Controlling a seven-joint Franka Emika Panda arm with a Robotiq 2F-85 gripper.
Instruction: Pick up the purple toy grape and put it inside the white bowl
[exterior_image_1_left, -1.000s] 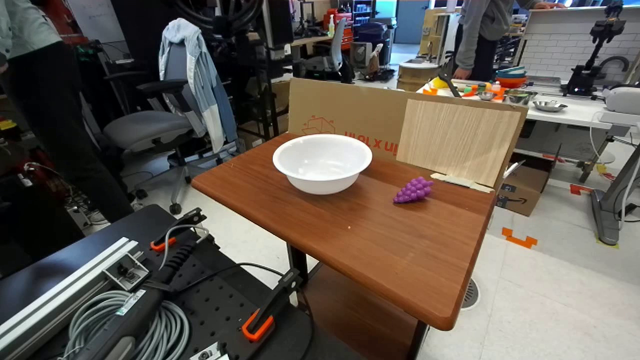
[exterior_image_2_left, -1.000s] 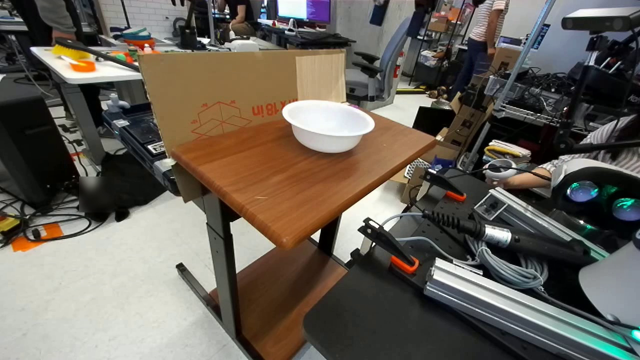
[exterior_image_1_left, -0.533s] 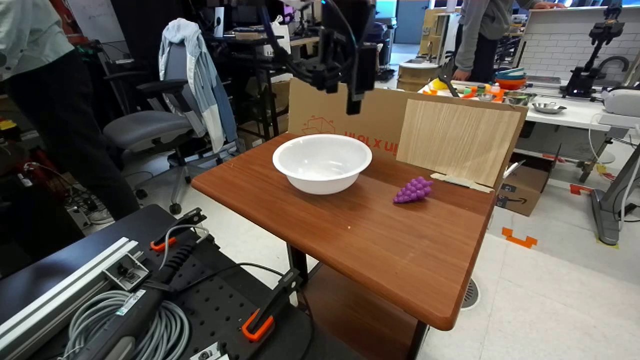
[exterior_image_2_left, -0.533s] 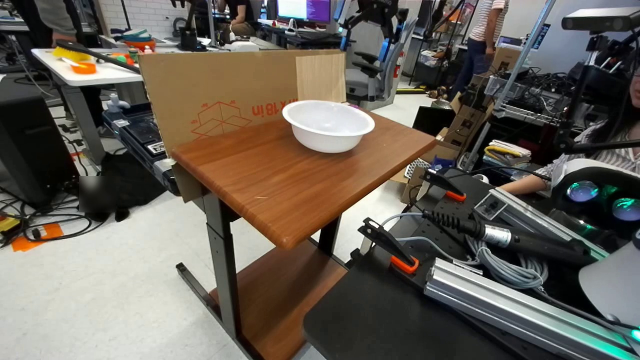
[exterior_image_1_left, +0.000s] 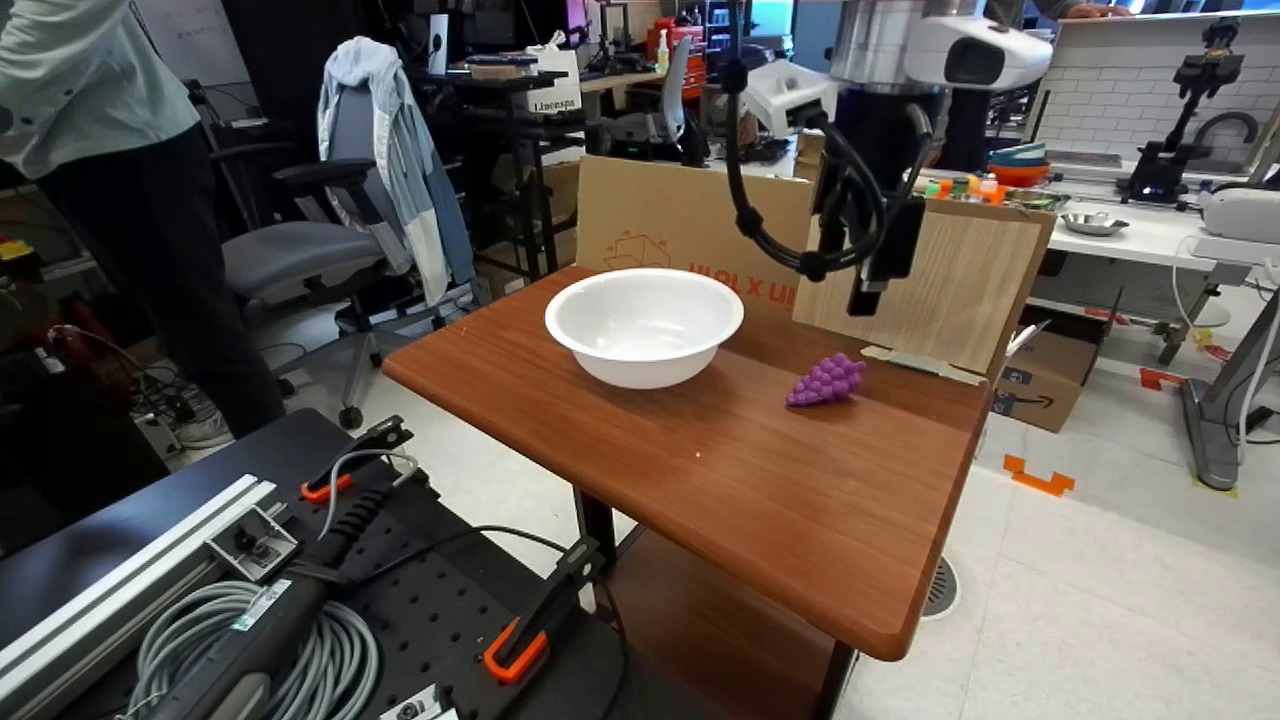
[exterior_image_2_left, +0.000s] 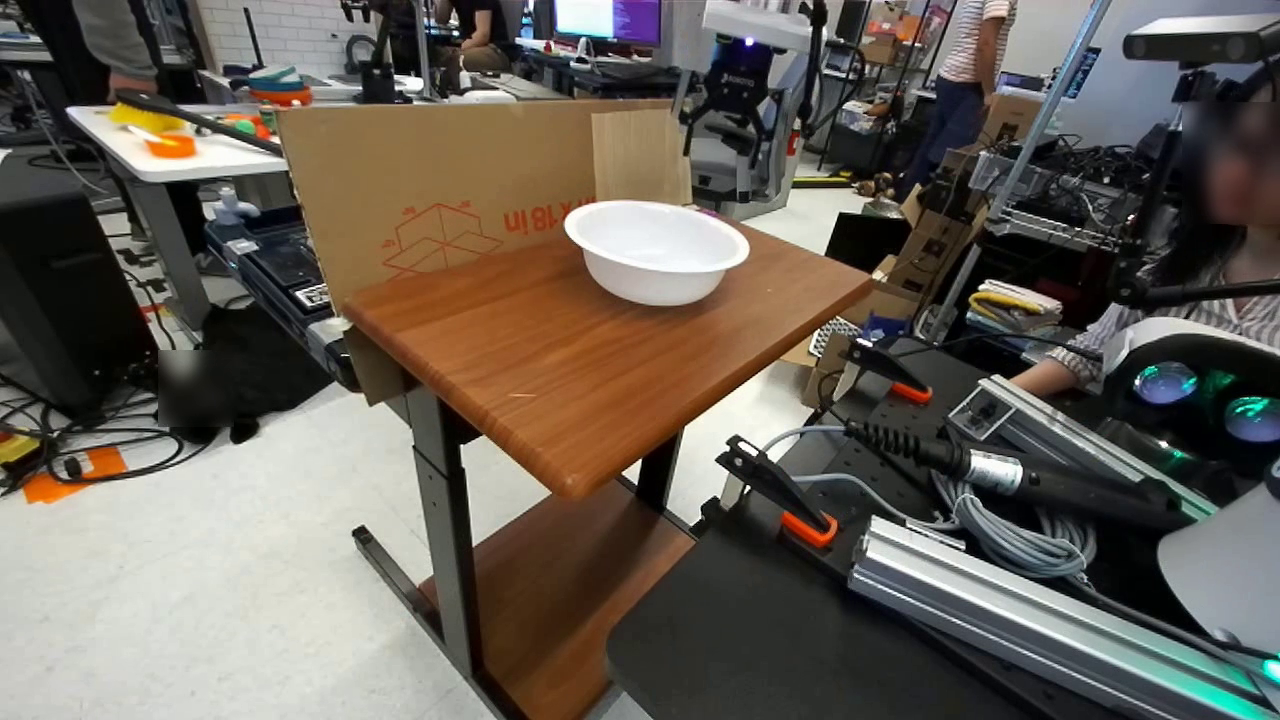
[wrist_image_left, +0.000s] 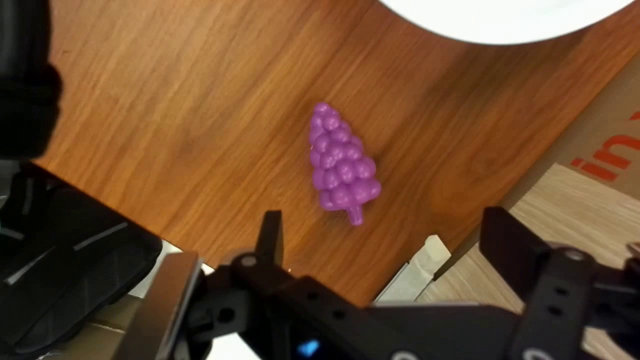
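Observation:
The purple toy grape (exterior_image_1_left: 826, 381) lies on the brown table, to the right of the white bowl (exterior_image_1_left: 645, 368) in an exterior view. In an exterior view, the bowl (exterior_image_2_left: 655, 278) hides nearly all of the grape. In the wrist view, the grape (wrist_image_left: 345, 167) lies mid-picture with its stem toward the gripper, and part of the bowl (wrist_image_left: 500, 22) shows at the top. My gripper (wrist_image_left: 384, 215) is open and empty, its fingers wide apart. It hangs above the table near the grape, toward the cardboard side, in both exterior views (exterior_image_1_left: 866, 298) (exterior_image_2_left: 720, 145), touching nothing.
A cardboard sheet (exterior_image_1_left: 700, 215) with a light wood panel (exterior_image_1_left: 925, 285) stands along the table's back edge. White tape (exterior_image_1_left: 920, 365) lies at the panel's foot. A black workbench (exterior_image_1_left: 430, 560) with clamps and coiled cable stands near the brown table (exterior_image_1_left: 700, 500).
The arm came into view from above and moved right and down toward the grape in an exterior view. The grape and bowl have not moved.

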